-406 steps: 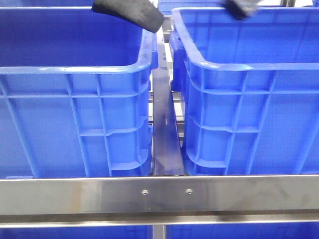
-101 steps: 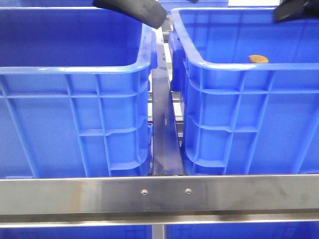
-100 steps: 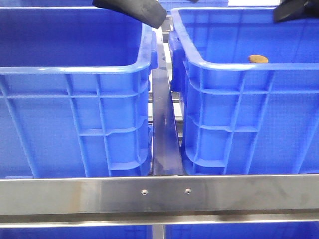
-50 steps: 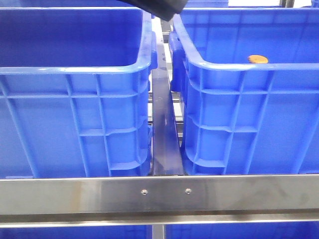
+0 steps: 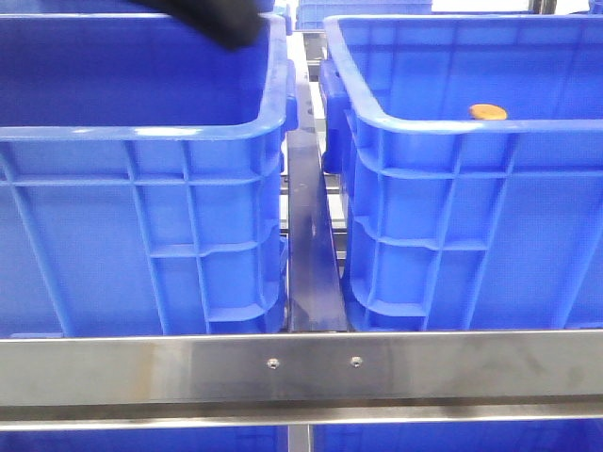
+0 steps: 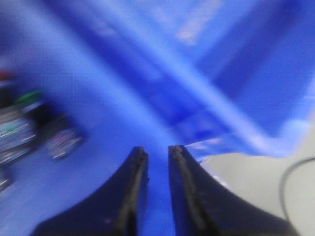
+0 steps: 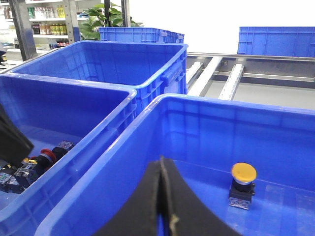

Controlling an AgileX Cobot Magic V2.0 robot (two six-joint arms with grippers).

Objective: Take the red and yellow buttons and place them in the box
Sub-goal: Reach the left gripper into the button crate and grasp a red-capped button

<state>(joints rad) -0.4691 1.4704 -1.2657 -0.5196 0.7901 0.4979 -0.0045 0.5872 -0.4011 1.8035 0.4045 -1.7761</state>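
Buttons are split between the two crates. On the left, the left crate (image 5: 141, 141) holds a cluster of parts on its floor; the right wrist view shows a red button (image 7: 46, 153) among dark switch bodies there, with a bit of yellow beside it that I cannot identify. The left claw (image 6: 156, 160) hangs inside that crate, its jaws a narrow gap apart with only blue floor showing between them, so it grips nothing. In the blurred left wrist view the parts pile (image 6: 34, 130) sits off to one side of the fingertips, near but not between them.

Between the crates runs a steel rail (image 5: 311, 245), part of the frame that carries them.

On the right, the box (image 5: 471, 179) already has the yellow button (image 7: 243, 173) standing upright on its dark base, on the floor. The right claw (image 7: 164, 196) is pressed closed with nothing in it, hovering over the near part of the box, the yellow button well apart from its tips.

The risk lies on the left, I judge. The red button is crowded by look-alike parts, so a descent off to the side could close on a neighbour or on a switch body, or jam a fingertip into the pile. The jaws look too narrow to straddle the cap and would need widening first.
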